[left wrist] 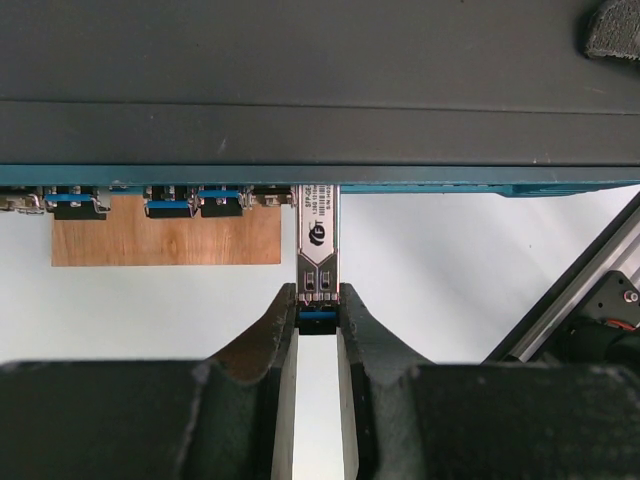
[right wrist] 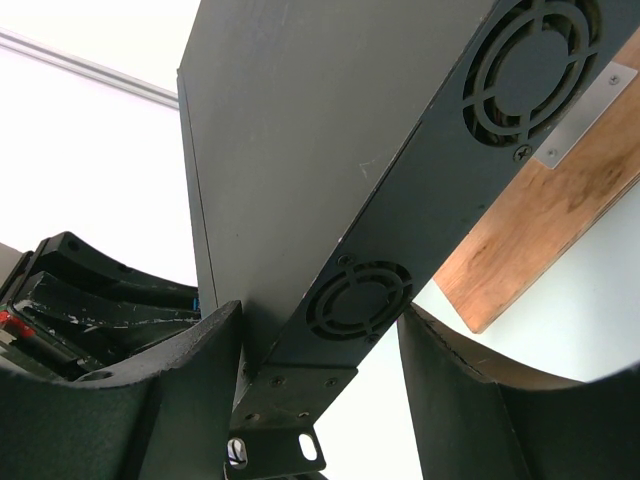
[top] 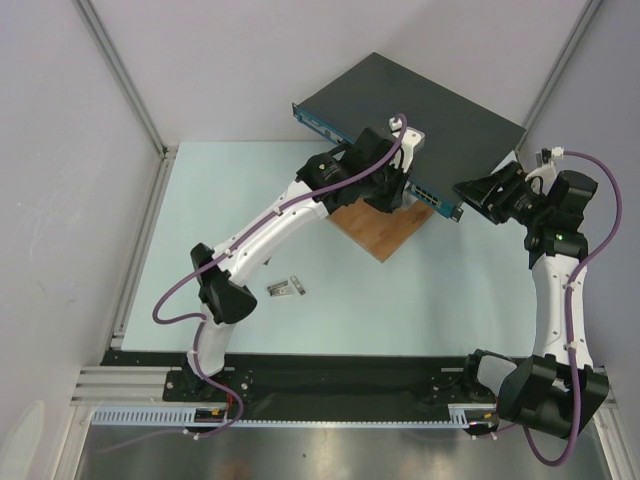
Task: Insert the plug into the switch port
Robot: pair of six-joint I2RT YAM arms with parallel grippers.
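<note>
Left gripper [left wrist: 318, 308] is narrow and pinched on the rear end of the plug [left wrist: 318, 240], with the pads on its two long side faces just ahead of the blue latch tab. The plug is a small metal transceiver module, label side up. Its nose is at the blue front strip [left wrist: 450, 187] of the switch [left wrist: 320, 80] and looks started into a port; depth can't be told. Other blue-tabbed modules [left wrist: 170, 205] sit in ports to its left.

Right gripper [right wrist: 318, 320] is wide and closed across the switch's end wall beside the fan grilles [right wrist: 360, 295]. One finger is on the top face, the other at the bottom edge.

The switch sits at the far side of the table [top: 420, 300]. A wooden board [top: 385, 235] pokes out from under its front. A spare module [top: 285, 287] lies on the table, well apart, near the left arm.

Handling, as a judgement:
- **Plug:** It is likely light and rigid, with a smooth metal shell that can slip or yaw between the pads.
- **Where to hold:** The flat sides at the rear, as now, are the best hold, keeping off the latch tab.
- **Insertion:** The push should run straight along the plug's long axis. The port is probably a tight fit, so a skewed entry would likely jam.
- **Switch:** It is heavy and stiff, but it could slide on the board under the push, so the end wall is a good place to brace it.
</note>
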